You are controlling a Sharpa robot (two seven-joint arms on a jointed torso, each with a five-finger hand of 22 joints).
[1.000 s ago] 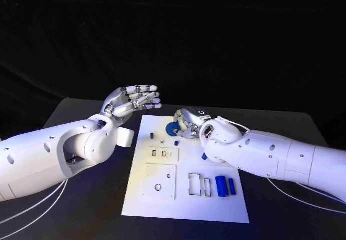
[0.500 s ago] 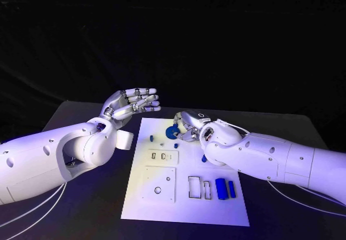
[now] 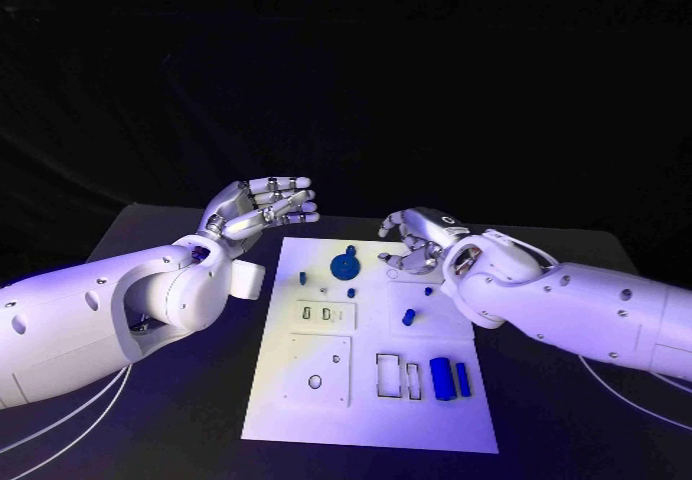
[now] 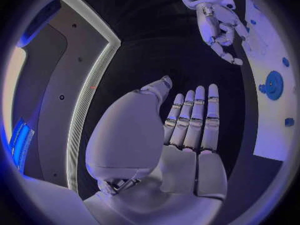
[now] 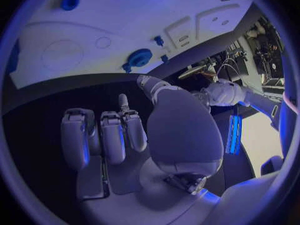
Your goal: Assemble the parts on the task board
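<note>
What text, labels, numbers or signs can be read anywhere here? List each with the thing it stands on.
No word or number can be read.
The task board is plain white, with cut-outs only.
The blue parts, like the round one, are unmarked.
The left hand shows no lettering; the right hand has a small ring sign on its back.

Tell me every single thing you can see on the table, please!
table: one, black, under everything.
task board: one, white, flat on the middle of the table.
round disc part: one, blue, on the far end of the task board.
small parts: several, blue, scattered around the board's far half.
long block parts: two, blue, side by side near the board's right edge, closer to the robot.
left robot hand: one, silver, raised beyond the board's far left corner, fingers apart, holding nothing.
right robot hand: one, silver, above the board's far right edge, fingers curled, holding nothing.
</note>
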